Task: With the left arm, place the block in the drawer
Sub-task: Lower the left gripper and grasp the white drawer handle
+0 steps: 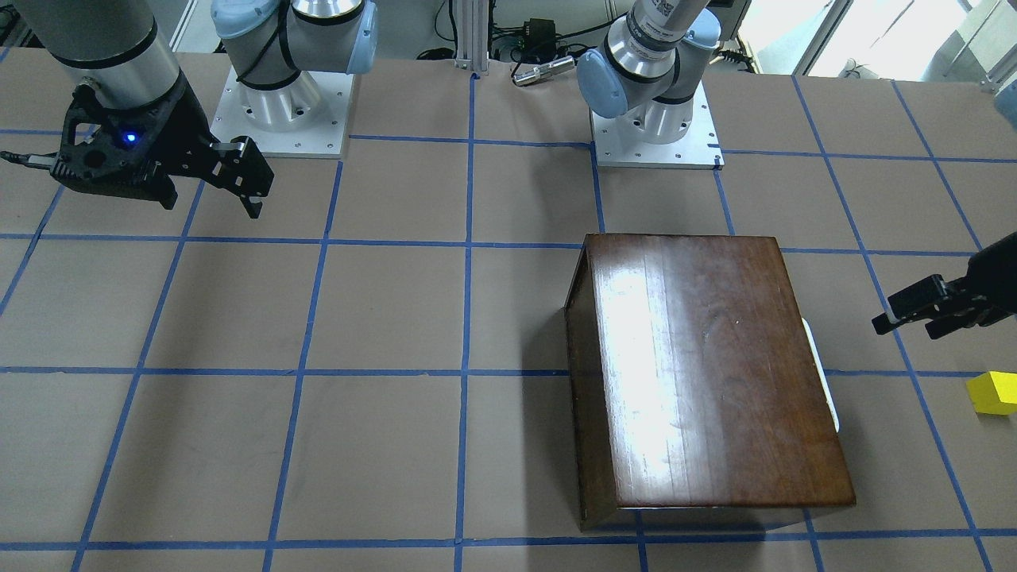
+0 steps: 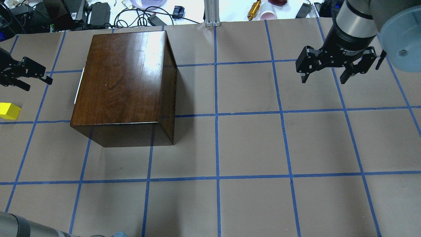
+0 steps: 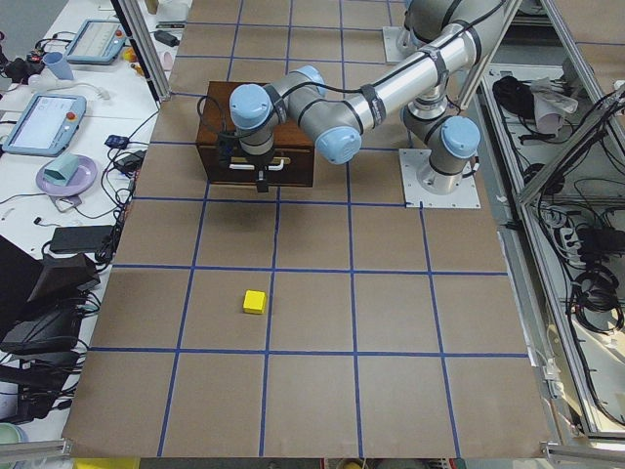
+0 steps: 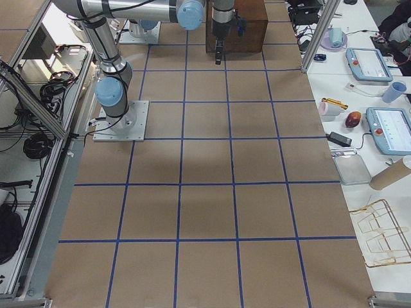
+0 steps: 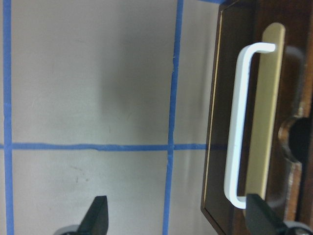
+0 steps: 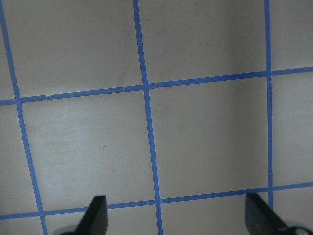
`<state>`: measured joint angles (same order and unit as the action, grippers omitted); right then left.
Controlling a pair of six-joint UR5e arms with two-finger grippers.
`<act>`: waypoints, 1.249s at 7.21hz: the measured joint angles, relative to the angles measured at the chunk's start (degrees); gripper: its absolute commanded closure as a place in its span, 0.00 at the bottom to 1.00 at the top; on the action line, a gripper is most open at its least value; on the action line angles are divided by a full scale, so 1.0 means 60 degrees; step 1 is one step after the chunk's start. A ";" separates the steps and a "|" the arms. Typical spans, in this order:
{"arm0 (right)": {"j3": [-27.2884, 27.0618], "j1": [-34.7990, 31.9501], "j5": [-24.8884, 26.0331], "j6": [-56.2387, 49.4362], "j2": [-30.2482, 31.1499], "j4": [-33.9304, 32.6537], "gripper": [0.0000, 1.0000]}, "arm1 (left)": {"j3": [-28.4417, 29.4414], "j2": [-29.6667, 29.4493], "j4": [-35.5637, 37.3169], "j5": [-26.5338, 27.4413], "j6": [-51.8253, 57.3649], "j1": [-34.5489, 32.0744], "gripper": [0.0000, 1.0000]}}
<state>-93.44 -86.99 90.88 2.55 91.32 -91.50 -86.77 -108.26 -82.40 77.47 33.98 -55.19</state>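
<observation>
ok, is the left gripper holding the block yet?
No, the block lies on the table, apart from the left gripper, which is open and empty.

Faint white print, right tool (image 2: 324,78): perhaps "Adaptive Gripper".

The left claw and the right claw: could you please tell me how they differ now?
The left claw sits by the drawer handle on the cabinet; the right claw hangs over bare table. The block lies near the left claw, far from the right claw. Both are open and empty.
</observation>
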 measured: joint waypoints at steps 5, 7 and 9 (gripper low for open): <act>-0.0002 -0.0001 0.0000 0.0000 0.0000 0.0000 0.00 | -0.0107 -0.0645 0.0277 -0.0684 0.0561 -0.0407 0.00; 0.0001 0.0001 0.0000 0.0000 0.0000 0.0000 0.00 | -0.0139 -0.0807 0.0242 -0.0694 0.0629 -0.0626 0.00; 0.0002 -0.0003 0.0000 0.0000 0.0000 0.0000 0.00 | -0.0189 -0.0939 0.0255 -0.0692 0.0687 -0.0695 0.00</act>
<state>-93.43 -87.01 90.88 2.55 91.32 -91.49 -87.90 -113.89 -80.86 73.32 38.10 -59.36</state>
